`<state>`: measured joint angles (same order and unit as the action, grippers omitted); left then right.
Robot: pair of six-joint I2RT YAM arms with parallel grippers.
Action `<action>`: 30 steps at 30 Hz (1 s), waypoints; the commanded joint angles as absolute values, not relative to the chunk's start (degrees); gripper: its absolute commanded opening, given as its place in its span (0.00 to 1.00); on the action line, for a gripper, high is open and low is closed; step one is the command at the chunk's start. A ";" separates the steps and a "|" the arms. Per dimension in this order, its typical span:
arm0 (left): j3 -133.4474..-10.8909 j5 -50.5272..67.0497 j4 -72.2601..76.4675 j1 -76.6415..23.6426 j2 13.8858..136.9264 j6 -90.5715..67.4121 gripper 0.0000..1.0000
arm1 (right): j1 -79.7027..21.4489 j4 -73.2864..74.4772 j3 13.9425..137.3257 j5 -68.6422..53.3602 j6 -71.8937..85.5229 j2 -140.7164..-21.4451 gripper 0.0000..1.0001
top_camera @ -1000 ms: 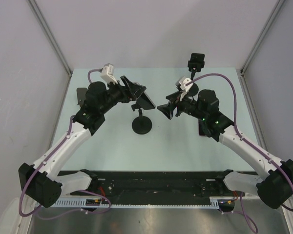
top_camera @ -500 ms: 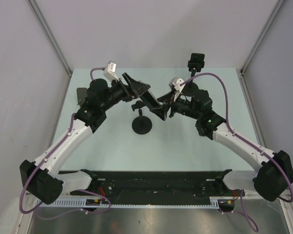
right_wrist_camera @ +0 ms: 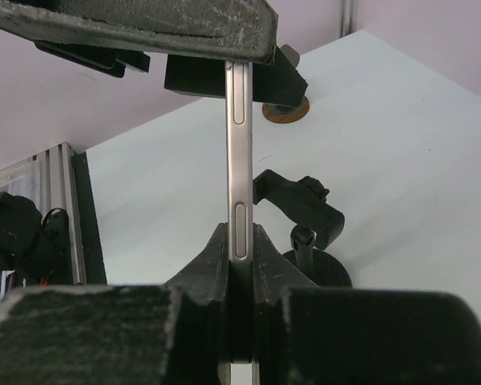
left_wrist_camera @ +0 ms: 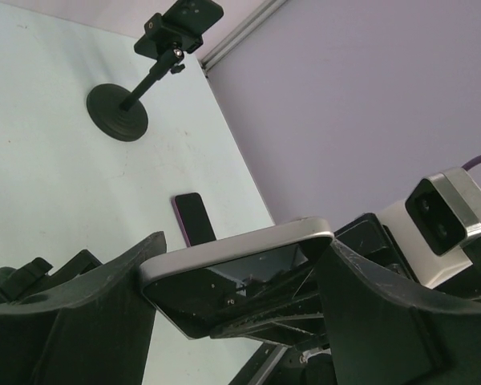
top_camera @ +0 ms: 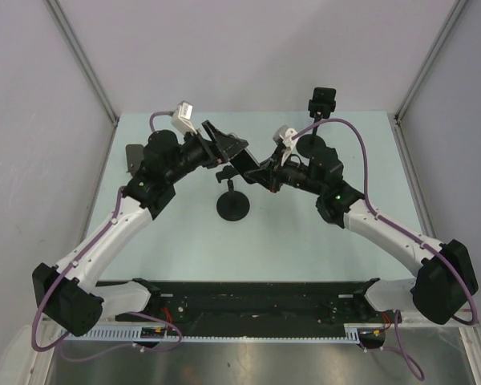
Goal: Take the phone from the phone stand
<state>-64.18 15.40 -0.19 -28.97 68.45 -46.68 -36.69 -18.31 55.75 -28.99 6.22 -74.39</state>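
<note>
Right pincer (right_wrist_camera: 240,245) is pinched tight on the thin edge of the phone (right_wrist_camera: 239,152), its two dark fingers pressed flat against the front and back faces at the phone's lower end. The left pincer (top_camera: 228,151) stands wide, spanning the phone across its breadth. In the left wrist view the silver-edged body sits between the two broad fingers (left_wrist_camera: 88,321), touching both, so each arm has a hold on it.

The phone hangs in the air between the two arms, tilted, above the middle of the pale green surface (top_camera: 305,241). It is out of the phone stand (top_camera: 232,205), which stands just to the near side of it on its round black base. From the right wrist view the stand's empty black clamp shows to the right of the phone's edge, apart from it.

A second stand (left_wrist_camera: 118,112), also black with a round base, stands at the far right of the surface, well apart from the grasp. A dark flat rectangle (left_wrist_camera: 194,218) lies on the surface on the right side. Purple cables (top_camera: 361,132) loop over both arms.
</note>
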 commanded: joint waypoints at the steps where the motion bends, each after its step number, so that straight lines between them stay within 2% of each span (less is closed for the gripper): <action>1: -64.60 15.13 5.27 -29.27 64.86 -42.72 0.31 | -36.30 -18.12 58.45 -30.67 8.08 -71.99 0.00; 3: -63.99 13.98 5.62 -29.18 64.08 -40.35 0.49 | -35.86 -16.71 58.45 -30.94 8.44 -71.28 0.00; 4: -63.90 12.67 5.71 -29.18 63.81 -39.47 0.62 | -35.51 -15.13 58.45 -30.94 8.52 -70.41 0.00; 6: -63.55 11.00 5.80 -29.18 62.94 -36.66 0.74 | -34.54 -13.37 58.45 -30.59 8.44 -69.53 0.00; 7: -63.37 10.20 5.80 -29.18 62.58 -35.69 0.85 | -34.11 -11.53 58.36 -30.24 8.35 -68.74 0.00; 10: -62.76 5.81 5.89 -29.00 60.83 -31.65 0.99 | -32.17 -7.67 58.36 -29.53 8.35 -67.68 0.00; 21: -53.01 -8.68 11.78 -26.28 52.83 -17.50 1.00 | -21.90 7.81 55.91 -22.77 12.56 -62.93 0.00; 30: -44.30 -12.13 16.08 -25.66 50.54 -5.81 1.00 | -1.42 21.61 50.72 -17.85 15.64 -61.70 0.00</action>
